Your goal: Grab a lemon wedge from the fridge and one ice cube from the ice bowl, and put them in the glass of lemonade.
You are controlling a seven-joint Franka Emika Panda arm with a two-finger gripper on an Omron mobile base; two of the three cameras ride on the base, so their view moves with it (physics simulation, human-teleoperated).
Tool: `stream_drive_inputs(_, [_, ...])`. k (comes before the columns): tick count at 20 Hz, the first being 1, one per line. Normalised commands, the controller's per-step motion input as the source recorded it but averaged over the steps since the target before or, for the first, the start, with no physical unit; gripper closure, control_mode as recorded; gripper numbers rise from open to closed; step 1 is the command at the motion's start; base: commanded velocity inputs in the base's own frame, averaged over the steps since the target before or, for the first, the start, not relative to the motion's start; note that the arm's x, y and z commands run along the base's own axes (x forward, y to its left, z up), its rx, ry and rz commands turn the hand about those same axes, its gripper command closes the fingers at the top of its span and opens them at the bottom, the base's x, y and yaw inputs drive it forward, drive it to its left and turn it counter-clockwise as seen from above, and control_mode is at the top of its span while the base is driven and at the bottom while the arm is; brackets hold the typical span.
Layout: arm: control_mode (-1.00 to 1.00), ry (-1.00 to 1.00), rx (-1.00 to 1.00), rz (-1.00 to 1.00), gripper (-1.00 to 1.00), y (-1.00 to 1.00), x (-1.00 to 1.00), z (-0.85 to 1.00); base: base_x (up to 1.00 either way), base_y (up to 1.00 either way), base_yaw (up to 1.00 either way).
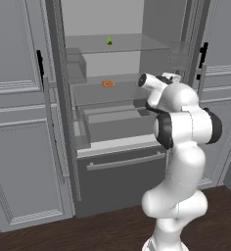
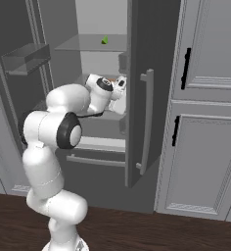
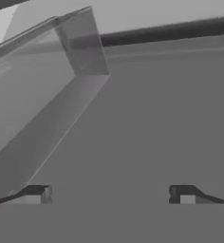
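Note:
The fridge (image 1: 122,171) stands with its doors open and shows pale grey glass shelves. A tiny yellow-green lemon wedge (image 1: 109,40) (image 2: 104,40) sits on the upper shelf, towards the back. My gripper (image 1: 170,77) (image 2: 121,82) is at the right side of the fridge opening, at middle-shelf height, below and right of the wedge. In the hand view my gripper (image 3: 110,194) is open, its fingertips (image 3: 38,194) wide apart with nothing between them, facing a grey inner surface. The ice cube, ice bowl and glass of lemonade are out of view.
A small flat orange item (image 1: 107,84) lies on the middle shelf, left of my hand. The open right fridge door (image 2: 137,98) with its bar handle (image 2: 148,122) stands close beside my hand. A clear door bin (image 3: 80,42) is at upper left in the hand view. Light grey cabinets (image 2: 205,122) flank the fridge.

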Motion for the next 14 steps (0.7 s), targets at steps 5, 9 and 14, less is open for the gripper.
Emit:
stream_drive_inputs(5, [-1.00,0.00,0.00,-0.35,-1.00,-1.00,-0.14,-0.04,0.00,0.00,0.00])
stream_drive_inputs(9, [-1.00,-0.10,0.01,-0.23,-1.00,-1.00,-0.61,0.00,0.00,0.00,0.00])
stream_drive_inputs(14, [-1.00,-0.32,0.01,-0.02,-1.00,0.29,-0.95,0.00,0.00,0.00,0.00])
